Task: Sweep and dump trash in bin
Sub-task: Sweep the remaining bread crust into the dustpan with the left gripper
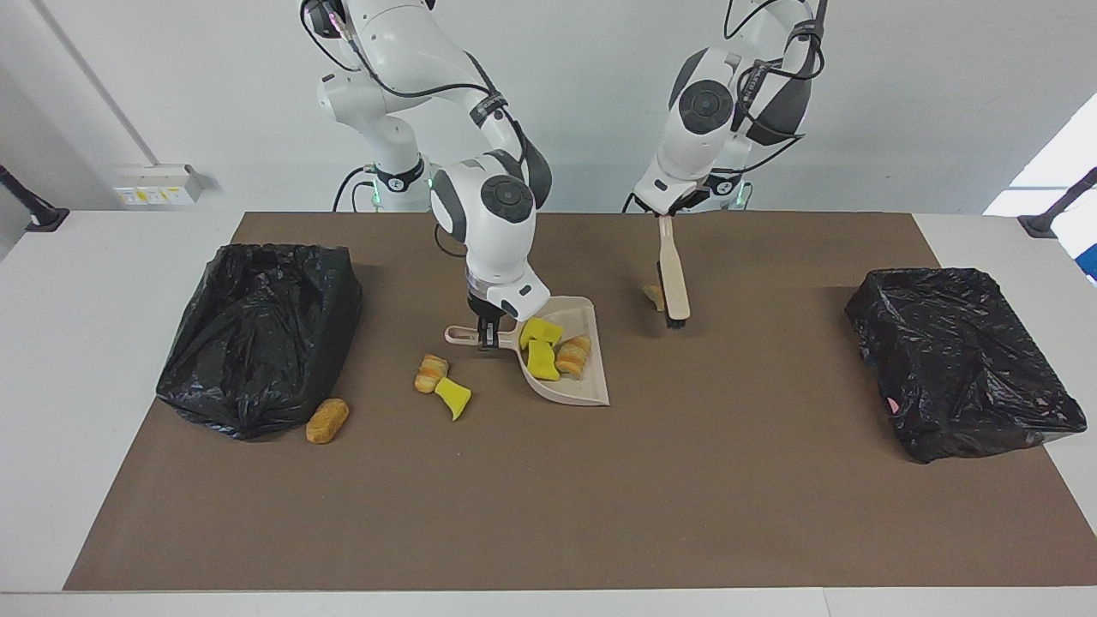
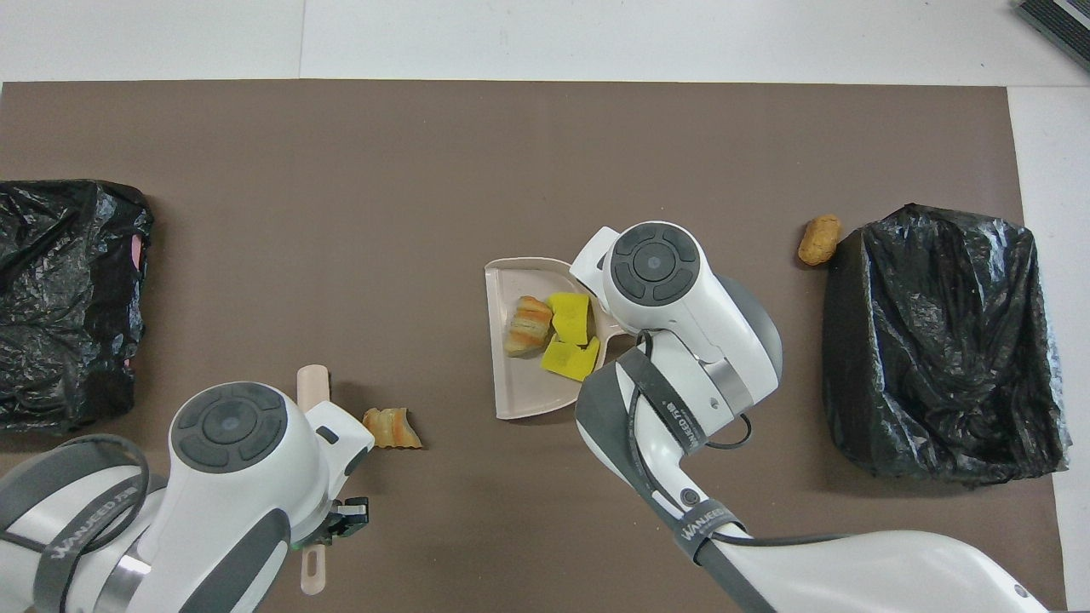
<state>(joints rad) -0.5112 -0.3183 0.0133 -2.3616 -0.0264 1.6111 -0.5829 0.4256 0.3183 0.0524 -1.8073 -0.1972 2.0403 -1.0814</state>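
Right gripper point(image 1: 488, 339): clamped on handle of beige dustpan point(image 1: 572, 390), pan flat on brown mat point(image 1: 548, 514) near its middle.
In dustpan: two yellow chunks point(image 1: 540, 347), one tan-orange lump point(image 1: 572, 356).
Left gripper point(image 1: 664, 211): closed on handle of beige brush point(image 1: 674, 274), bristles down just beside another tan-orange lump point(image 2: 392, 427), close to mat's robot-side edge.
Loose on mat beside dustpan handle: striped lump point(image 1: 431, 374) touching third yellow chunk point(image 1: 453, 397).
Last lump point(image 1: 327, 420): against black bin bag point(image 1: 257, 334) at right arm's end.
Second black bin point(image 1: 960, 360): left arm's end.
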